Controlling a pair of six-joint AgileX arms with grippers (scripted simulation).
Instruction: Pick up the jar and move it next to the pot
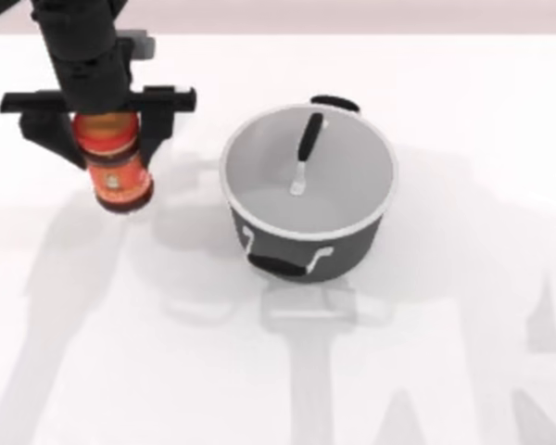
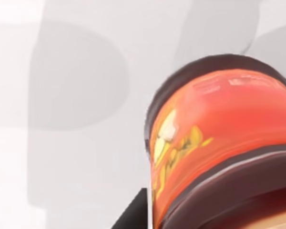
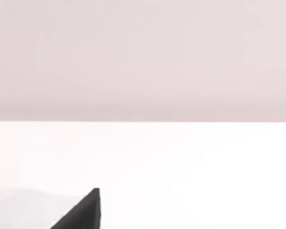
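Note:
The jar, small with an orange-red label and a dark base, hangs in my left gripper, which is shut on its upper part. It is held off the table at the back left, well apart from the pot. In the left wrist view the jar fills the lower right of the picture beside one dark fingertip. The pot is large, dark grey and lidded, with a black lid handle and two side handles, and stands at the table's middle. Only one finger of my right gripper shows, over bare table, with nothing held.
The white table carries only the pot; soft arm shadows lie across it. My right arm is outside the top view.

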